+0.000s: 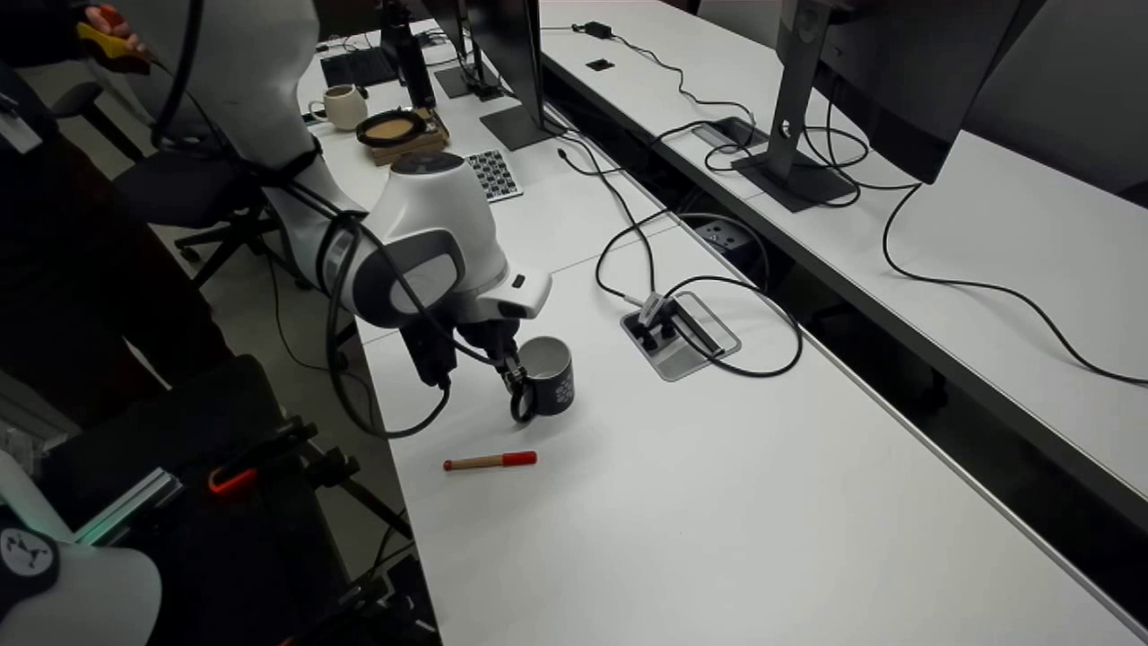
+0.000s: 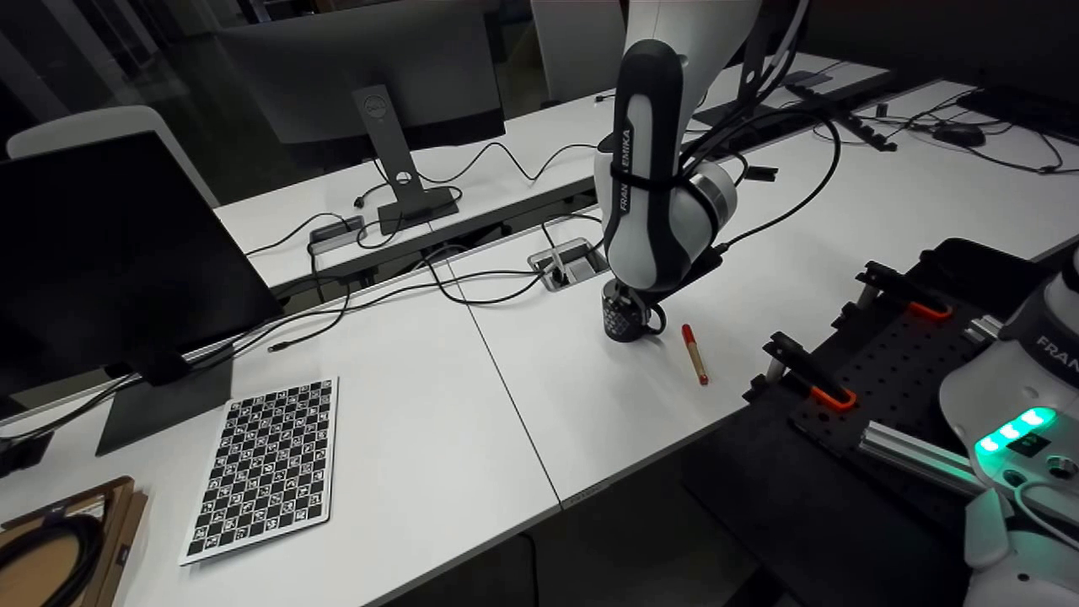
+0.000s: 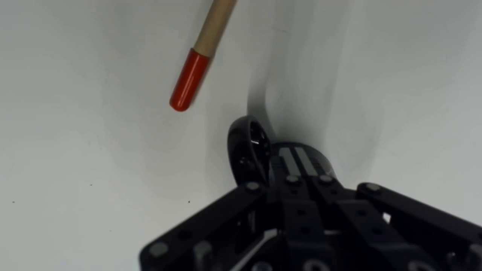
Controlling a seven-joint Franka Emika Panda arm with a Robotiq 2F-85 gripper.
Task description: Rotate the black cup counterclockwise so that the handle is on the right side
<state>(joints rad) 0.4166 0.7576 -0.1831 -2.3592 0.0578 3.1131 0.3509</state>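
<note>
The black cup (image 1: 561,392) stands upright on the white table, showing a pale inside and a white pattern on its dark side. Its handle (image 2: 662,319) sticks out toward the red-capped pen; in the wrist view the handle (image 3: 238,150) lies left of the fingers. My gripper (image 3: 294,152) is shut, its two fingers side by side with only a thin gap and nothing seen between them. In an exterior view, the gripper (image 1: 514,374) reaches down at the cup's near side, close by the handle. Whether the fingers touch the cup cannot be made out.
A wooden pen with red ends (image 1: 491,461) lies near the cup. Behind the cup is a table socket (image 1: 682,336) with looping black cables. A checkered board (image 2: 265,464), a cardboard box (image 1: 413,144), a cream mug (image 1: 343,108) and monitors stand farther along the table.
</note>
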